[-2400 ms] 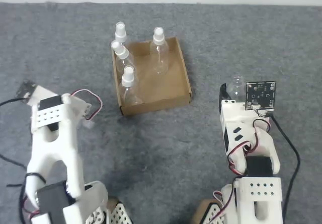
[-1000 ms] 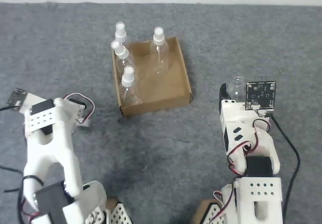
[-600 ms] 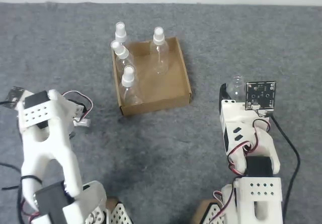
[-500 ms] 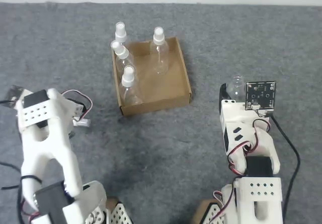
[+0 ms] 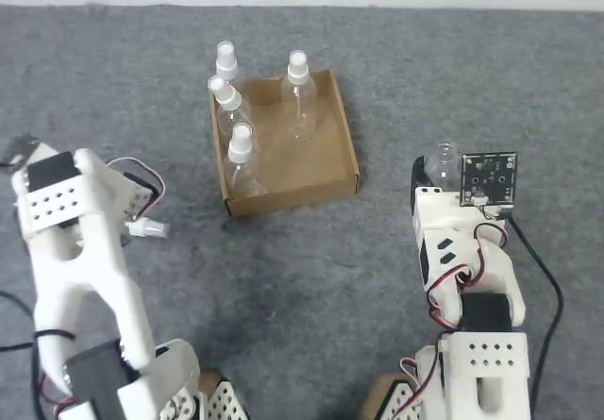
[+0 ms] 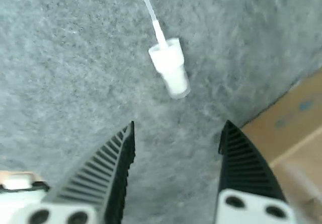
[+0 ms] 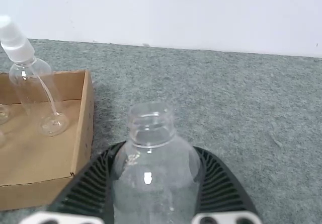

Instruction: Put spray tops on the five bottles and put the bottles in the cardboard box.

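A white spray top (image 6: 170, 73) with its thin dip tube (image 6: 146, 2) lies on its side on the grey carpet (image 5: 377, 80). In the high view the spray top (image 5: 149, 228) rests just beside the left arm (image 5: 66, 203). My left gripper (image 6: 179, 128) hovers open above the carpet, a little short of the top and not touching it. My right gripper (image 7: 151, 156) is shut on a clear uncapped bottle (image 7: 150, 148), held upright to the right of the cardboard box (image 5: 351, 146). The same bottle (image 5: 445, 154) stands in front of the right arm. Several capped bottles (image 5: 242, 146) stand in the box.
A corner of the cardboard box (image 6: 297, 128) lies close to the left gripper. The box wall (image 7: 83, 118) is beside the held bottle, and a capped bottle (image 7: 30, 78) stands inside. Open carpet lies between the two arms. A white wall runs along the far edge.
The left arm has risen a little and opened its gripper, with the spray top still on the carpet. The right arm and its bottle have not moved.
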`<action>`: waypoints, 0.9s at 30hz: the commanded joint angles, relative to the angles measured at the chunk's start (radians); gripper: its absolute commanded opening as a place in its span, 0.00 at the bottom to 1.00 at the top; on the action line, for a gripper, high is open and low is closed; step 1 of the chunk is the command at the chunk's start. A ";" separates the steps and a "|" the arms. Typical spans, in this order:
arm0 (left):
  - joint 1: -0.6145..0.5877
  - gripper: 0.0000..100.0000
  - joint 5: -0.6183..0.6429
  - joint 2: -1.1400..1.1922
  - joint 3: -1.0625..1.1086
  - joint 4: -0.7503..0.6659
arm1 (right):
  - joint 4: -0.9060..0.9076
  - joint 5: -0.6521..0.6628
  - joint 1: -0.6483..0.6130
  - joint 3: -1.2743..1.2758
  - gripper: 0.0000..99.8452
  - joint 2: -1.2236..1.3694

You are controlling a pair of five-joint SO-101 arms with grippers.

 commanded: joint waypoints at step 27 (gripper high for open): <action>-0.002 0.08 -1.163 -0.009 -0.065 0.046 | -0.027 0.000 -0.002 -0.015 0.05 -0.028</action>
